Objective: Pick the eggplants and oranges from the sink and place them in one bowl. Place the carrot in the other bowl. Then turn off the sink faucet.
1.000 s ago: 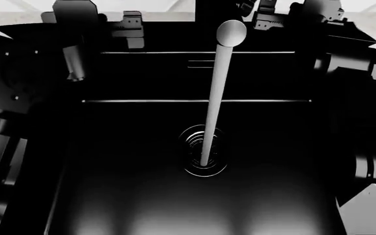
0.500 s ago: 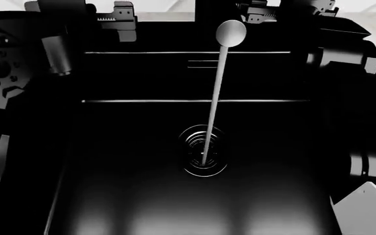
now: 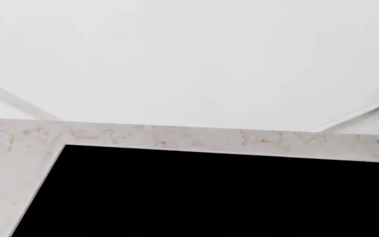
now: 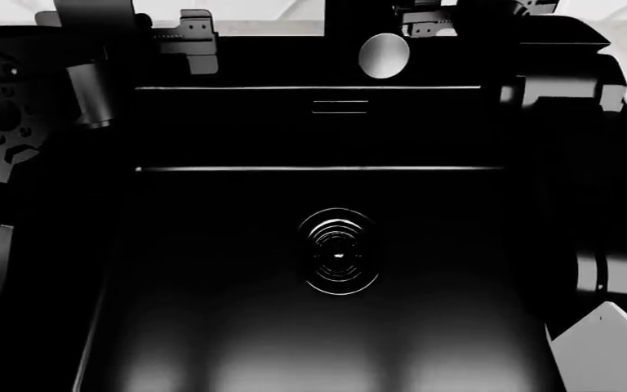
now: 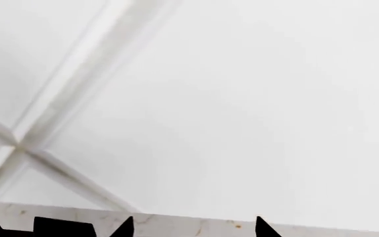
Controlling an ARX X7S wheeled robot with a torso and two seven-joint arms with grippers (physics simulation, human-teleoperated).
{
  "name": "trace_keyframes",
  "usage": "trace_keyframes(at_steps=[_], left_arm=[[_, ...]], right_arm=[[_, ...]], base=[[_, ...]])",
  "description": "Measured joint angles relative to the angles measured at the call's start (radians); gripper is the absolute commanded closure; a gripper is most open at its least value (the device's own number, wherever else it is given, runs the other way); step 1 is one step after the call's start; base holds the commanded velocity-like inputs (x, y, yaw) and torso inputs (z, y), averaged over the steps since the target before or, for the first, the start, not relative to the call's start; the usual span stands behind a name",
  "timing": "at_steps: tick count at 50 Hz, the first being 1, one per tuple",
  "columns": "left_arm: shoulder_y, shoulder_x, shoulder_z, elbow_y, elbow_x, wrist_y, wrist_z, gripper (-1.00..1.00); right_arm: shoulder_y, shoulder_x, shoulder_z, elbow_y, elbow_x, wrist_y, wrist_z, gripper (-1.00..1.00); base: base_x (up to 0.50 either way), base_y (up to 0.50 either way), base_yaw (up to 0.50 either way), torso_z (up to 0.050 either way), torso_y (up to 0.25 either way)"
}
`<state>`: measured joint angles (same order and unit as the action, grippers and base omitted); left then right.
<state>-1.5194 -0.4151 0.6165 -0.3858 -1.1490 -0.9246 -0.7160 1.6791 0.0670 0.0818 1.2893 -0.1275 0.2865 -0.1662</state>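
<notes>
Water no longer ran from the sink faucet point(image 4: 384, 54), whose stream had reached the drain point(image 4: 339, 250) before. The black sink point(image 4: 291, 343) held nothing visible. Both grippers sat behind the basin, their finger spacing impossible to tell.
</notes>
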Motion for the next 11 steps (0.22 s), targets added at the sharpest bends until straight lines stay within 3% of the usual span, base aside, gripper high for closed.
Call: trace_keyframes(at_steps=[11], left_arm=[[-0.001,0.000,0.005,-0.007,0.005,0.004,0.007,-1.00]], right_arm=[[0.003,-0.001,0.003,0.000,-0.012,0.006,-0.007,-1.00]], base=[[0.00,0.00,0.01,0.000,0.000]])
